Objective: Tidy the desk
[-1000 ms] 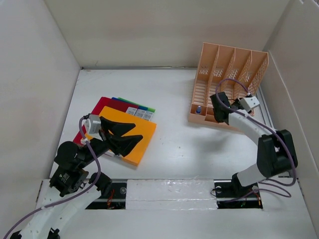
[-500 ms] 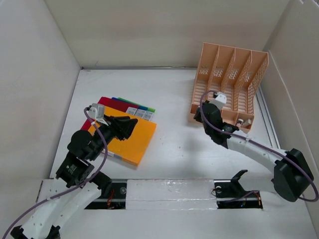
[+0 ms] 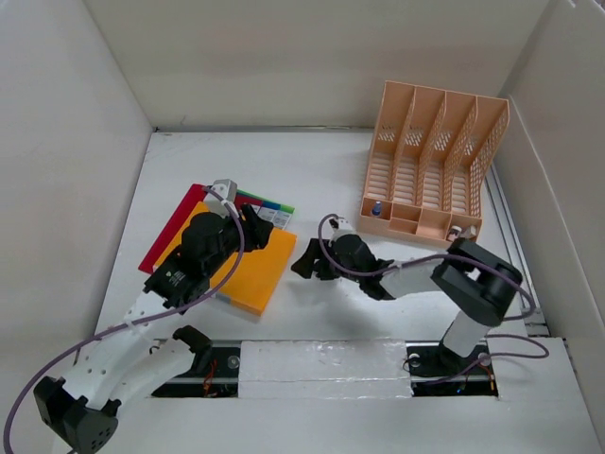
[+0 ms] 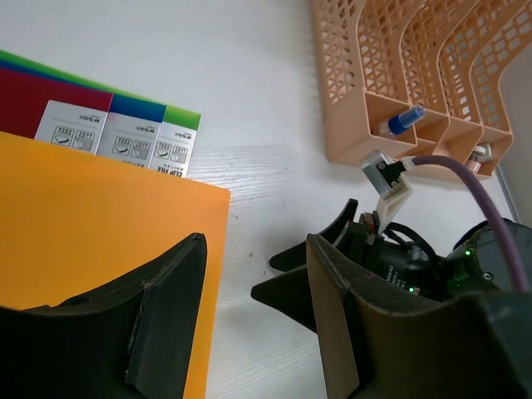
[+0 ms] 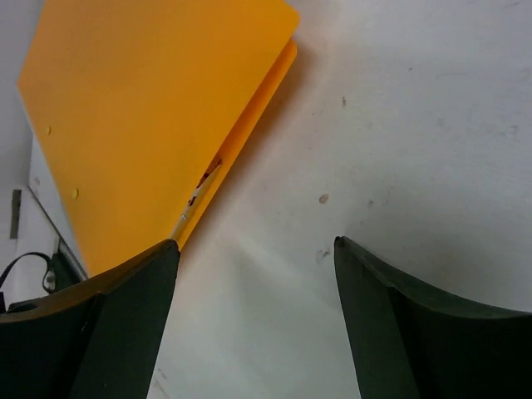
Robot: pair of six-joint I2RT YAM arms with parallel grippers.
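Orange folder [image 3: 236, 270] topmost on a fanned stack, left of centre on the white surface [image 3: 321, 170]. Red folder [image 3: 170, 227] and green and blue edges [image 3: 269, 203] beneath, white labels [image 4: 108, 137] showing along the far side. Peach slotted rack [image 3: 425, 170] at far right, well apart from the stack, with a blue-capped item [image 4: 401, 122] in a front pocket.

Surface itself: hard, flat, smooth, walled on three sides, spread under everything. Nothing to grip there; probably slick enough to let a folder skate if pushed flat.

Folder judged light, thin and bendy; likely to sag if lifted by one corner. Seen from the right wrist: slight gape between covers along the right-hand edge, lower cover peeking past the upper. Best hold probably that edge, both covers pinched together, or a slide toward the rack before any lift.

Left claw [image 3: 253, 227] partly open, empty, poised over the folder's far right corner. Right claw [image 3: 304, 263] spread, empty, low over bare surface just beside the folder's right edge, tips pointed at it.
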